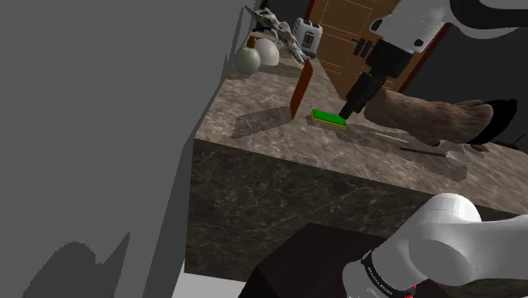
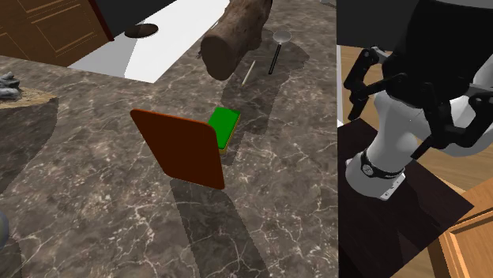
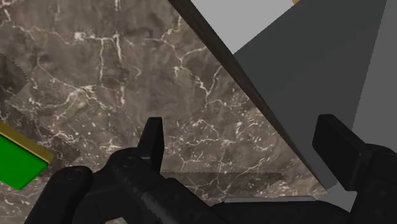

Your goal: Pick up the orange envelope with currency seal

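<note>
- My gripper is wide open: the two fingers stand well apart, with nothing between them but the bare marbled counter.
- Just beside me lies a flat green pad with a yellow edge. In the shoulder view I hang just to the right of it.
- The orange-brown envelope stands on edge on the counter, leaning a little. It is just beyond the pad on the shoulder view's left, and I am not touching it.
- On the pad's other side a brown log lies on the counter, with a spoon near it.
- Farthest off, a toaster sits at the counter's far end.
</note>
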Robot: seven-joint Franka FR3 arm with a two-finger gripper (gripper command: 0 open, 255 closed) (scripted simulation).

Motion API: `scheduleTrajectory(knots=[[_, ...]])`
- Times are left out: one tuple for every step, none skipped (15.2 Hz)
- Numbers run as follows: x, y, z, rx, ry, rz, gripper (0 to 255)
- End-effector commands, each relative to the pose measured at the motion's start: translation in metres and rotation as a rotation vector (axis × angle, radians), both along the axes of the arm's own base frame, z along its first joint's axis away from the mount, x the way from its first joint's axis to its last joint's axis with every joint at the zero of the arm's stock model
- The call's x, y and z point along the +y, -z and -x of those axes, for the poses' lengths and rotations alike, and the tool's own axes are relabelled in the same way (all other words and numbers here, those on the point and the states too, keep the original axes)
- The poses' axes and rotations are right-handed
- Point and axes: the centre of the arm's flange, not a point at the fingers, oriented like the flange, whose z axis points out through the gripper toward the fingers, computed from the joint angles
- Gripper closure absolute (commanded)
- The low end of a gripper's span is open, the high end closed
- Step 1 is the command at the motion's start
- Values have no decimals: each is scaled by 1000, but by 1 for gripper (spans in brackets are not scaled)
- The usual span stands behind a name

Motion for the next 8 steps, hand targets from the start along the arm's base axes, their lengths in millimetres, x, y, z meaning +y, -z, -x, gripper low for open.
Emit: scheduleTrajectory(knots=[[0, 0, 0, 0, 0, 0, 0], [0, -2, -13, 5, 42, 5, 0], [-1, -3, -27, 10, 84, 11, 0], [-3, -5, -40, 15, 125, 16, 0], [-5, -6, -53, 20, 167, 21, 0], [-7, -7, -66, 25, 209, 27, 0], [-10, -9, -79, 29, 251, 32, 0], [-14, -10, -92, 34, 293, 37, 0]])
